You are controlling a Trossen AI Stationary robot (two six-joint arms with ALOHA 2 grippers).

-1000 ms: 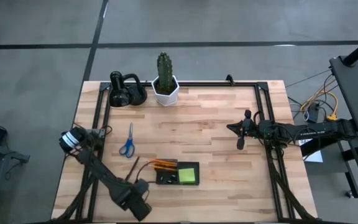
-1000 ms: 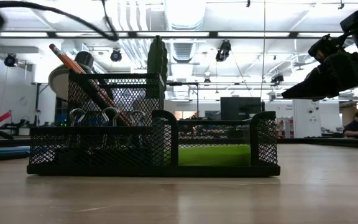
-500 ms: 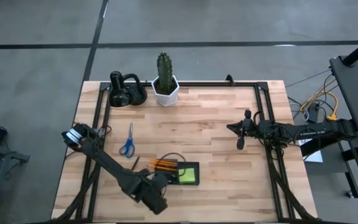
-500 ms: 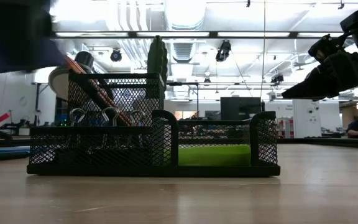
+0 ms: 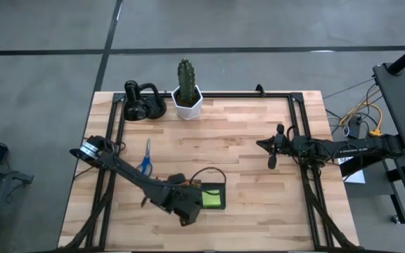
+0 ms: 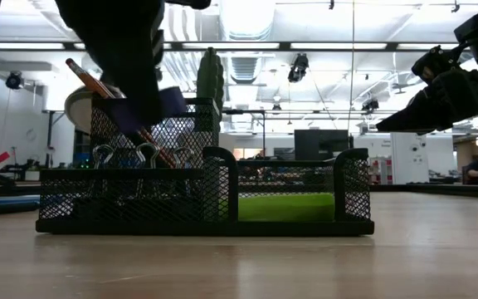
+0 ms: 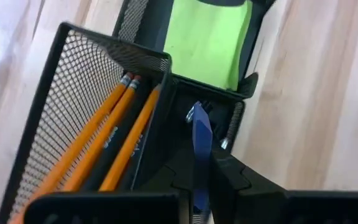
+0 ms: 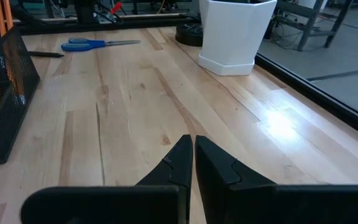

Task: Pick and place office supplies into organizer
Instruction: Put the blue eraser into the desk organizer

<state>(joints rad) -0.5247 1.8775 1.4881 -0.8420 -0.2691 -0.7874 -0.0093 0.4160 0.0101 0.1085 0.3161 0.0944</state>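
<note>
black mesh organizer (image 5: 214, 187), orange pencils (image 7: 98, 146) leaning inside, green pad (image 7: 209, 41) flat

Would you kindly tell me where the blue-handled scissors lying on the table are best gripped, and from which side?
Probably from straight above, closing the pincer across the neck of the scissors, where the blades meet the handles. They lie flat and closed on the table, blades toward the cactus side; the neck is narrow, while the handle loops are wide.
</note>
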